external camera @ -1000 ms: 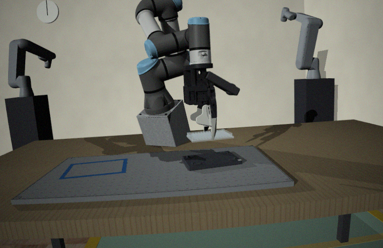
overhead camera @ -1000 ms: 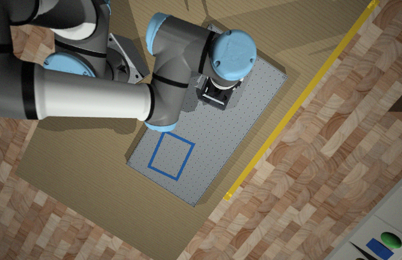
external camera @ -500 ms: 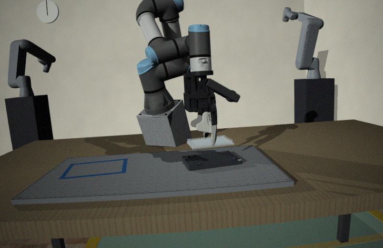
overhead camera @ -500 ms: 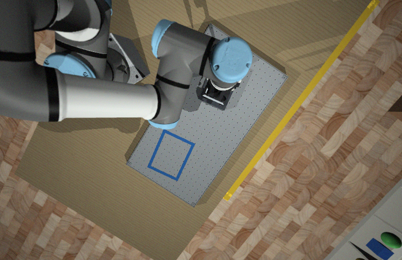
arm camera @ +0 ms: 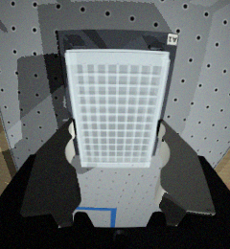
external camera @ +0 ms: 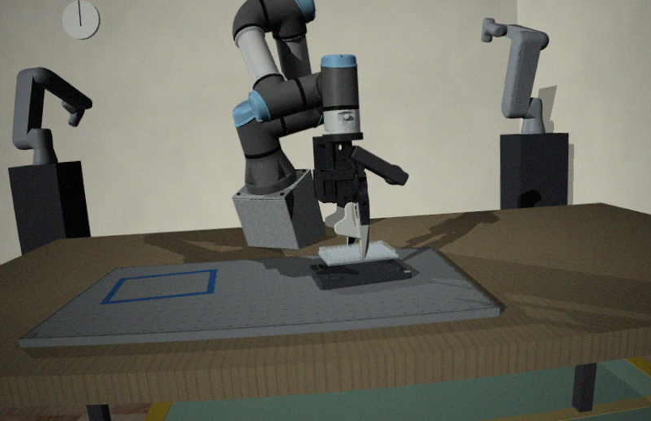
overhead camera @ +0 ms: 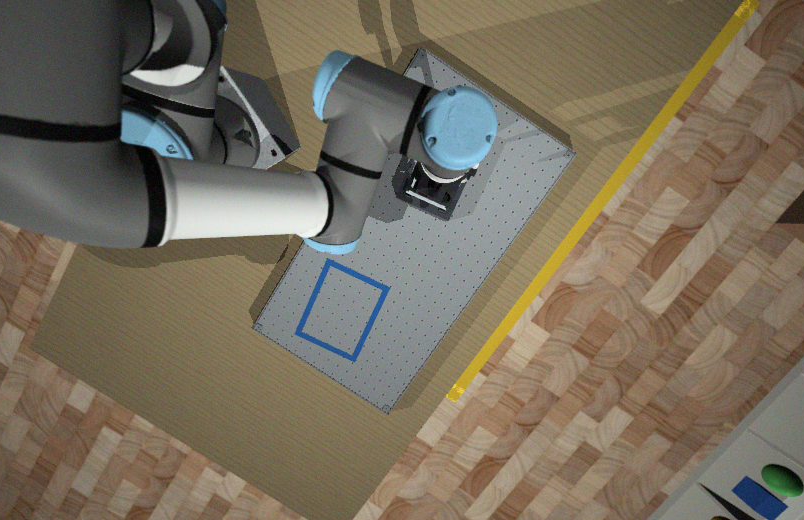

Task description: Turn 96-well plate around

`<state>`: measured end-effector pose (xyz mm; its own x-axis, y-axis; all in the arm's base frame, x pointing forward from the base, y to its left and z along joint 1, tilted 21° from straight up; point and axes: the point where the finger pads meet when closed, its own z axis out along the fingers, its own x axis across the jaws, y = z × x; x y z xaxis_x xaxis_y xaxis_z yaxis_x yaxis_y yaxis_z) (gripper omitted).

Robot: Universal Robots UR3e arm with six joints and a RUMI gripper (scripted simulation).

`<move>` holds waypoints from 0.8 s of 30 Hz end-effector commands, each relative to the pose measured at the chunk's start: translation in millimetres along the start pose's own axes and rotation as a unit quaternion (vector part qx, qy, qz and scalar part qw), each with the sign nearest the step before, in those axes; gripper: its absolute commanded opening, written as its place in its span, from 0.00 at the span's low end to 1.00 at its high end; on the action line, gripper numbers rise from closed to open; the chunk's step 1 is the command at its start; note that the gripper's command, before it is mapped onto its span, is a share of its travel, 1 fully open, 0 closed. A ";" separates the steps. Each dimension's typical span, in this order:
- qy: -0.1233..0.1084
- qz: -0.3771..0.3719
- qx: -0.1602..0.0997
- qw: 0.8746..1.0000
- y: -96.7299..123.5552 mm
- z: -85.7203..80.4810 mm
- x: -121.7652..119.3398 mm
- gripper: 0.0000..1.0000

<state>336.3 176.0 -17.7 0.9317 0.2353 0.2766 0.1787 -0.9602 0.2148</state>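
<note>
My tool (external camera: 359, 237) pinches the 96-well plate (external camera: 357, 253) by its long sides — it hangs level just above the dark nest N1 (external camera: 362, 273) (not seated). The nest's A1 mark (arm camera: 172, 39) sits at the far right corner in the wrist view.

"A1" mark on nest corner (arm camera: 172, 39)

White 96-well plate (arm camera: 116, 112) between the jaws, above dark nest (arm camera: 110, 40) with A1 label (arm camera: 172, 39).
</note>
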 end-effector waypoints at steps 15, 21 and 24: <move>0.002 0.000 0.000 1.000 -0.2 11.5 1.1 0.00; 0.002 0.000 0.000 1.000 -0.2 12.3 1.1 0.00; 0.002 0.000 0.000 1.000 -0.2 12.6 1.1 0.00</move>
<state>340.6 174.3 -29.5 0.9314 0.2355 0.2777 0.1788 -0.9602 0.2146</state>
